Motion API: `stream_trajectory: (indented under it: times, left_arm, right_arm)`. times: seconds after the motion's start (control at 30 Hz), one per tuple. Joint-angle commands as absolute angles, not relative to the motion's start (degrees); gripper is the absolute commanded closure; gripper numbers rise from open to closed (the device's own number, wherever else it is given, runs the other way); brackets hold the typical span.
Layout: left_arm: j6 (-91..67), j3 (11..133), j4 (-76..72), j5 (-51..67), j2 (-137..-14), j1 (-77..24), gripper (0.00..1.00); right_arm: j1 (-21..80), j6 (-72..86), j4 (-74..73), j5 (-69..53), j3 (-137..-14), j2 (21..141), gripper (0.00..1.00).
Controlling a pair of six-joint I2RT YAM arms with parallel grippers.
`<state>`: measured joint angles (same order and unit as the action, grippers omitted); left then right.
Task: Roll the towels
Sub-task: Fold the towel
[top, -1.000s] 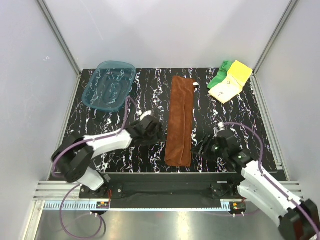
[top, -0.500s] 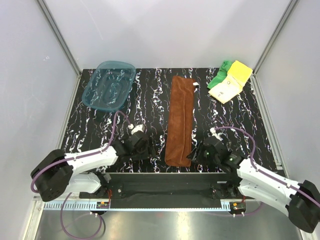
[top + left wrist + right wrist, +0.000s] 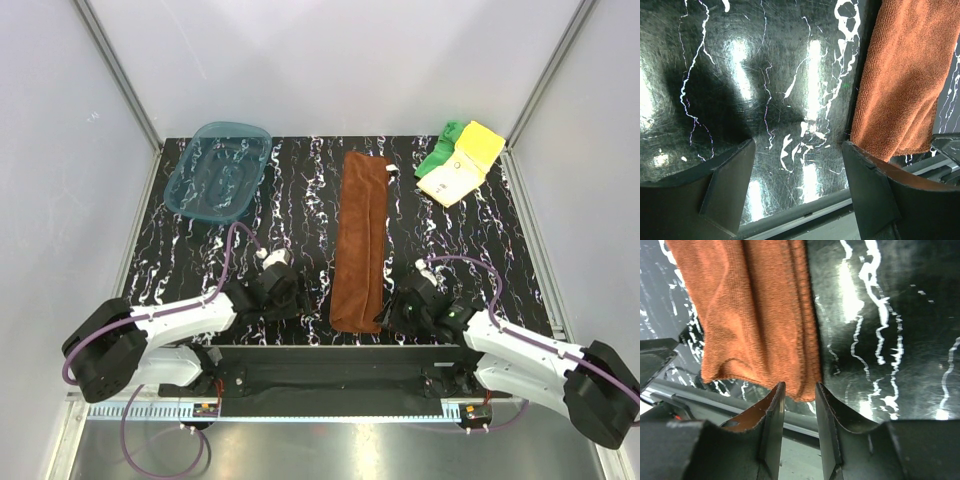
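The left gripper [image 3: 797, 150] hangs low, fingers wide over bare tabletop [image 3: 200, 260], at 9 o'clock of the near end of the brown towel [image 3: 360, 240], likely placed to take that corner for rolling. The towel lies flat as a long strip mid-tabletop. The right gripper [image 3: 799, 387] sits at its 5 o'clock corner, fingers narrow about the hem, though I cannot tell whether they pinch it. The green towel [image 3: 440, 155] and yellow towel [image 3: 465, 165] wait at 1 o'clock.

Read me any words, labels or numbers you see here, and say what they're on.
Nothing here is legible.
White tag on the rust-brown towel: too small to read.
Dark marks on the pale yellow towel: too small to read.
Tick marks on the near rail: unreadable.
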<state>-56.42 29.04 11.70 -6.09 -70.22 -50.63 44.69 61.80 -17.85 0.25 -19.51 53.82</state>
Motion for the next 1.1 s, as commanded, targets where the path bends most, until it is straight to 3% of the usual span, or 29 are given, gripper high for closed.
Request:
stream_trajectory:
  times: [0.0, 0.3, 0.47, 1.07]
  left_arm:
    - [-56.34, 28.74, 10.11, -7.82, -69.08, -50.89, 0.25]
    - [-56.6, 28.3, 9.76, -7.03, -68.2, -50.98, 0.27]
    - [-56.42, 28.04, 4.49, -4.75, -70.04, -53.96, 0.25]
    - [-57.83, 33.05, 0.18, -2.64, -81.56, -54.76, 0.24]
  right_arm:
    - [45.88, 63.72, -14.33, 1.23, -20.65, 54.14, 0.63]
    - [46.76, 62.23, -20.9, 3.59, -23.73, 54.67, 0.63]
    - [46.85, 62.66, -27.69, 8.08, -21.8, 46.68, 0.64]
    - [46.93, 62.93, -12.66, 3.08, -18.72, 55.28, 0.61]
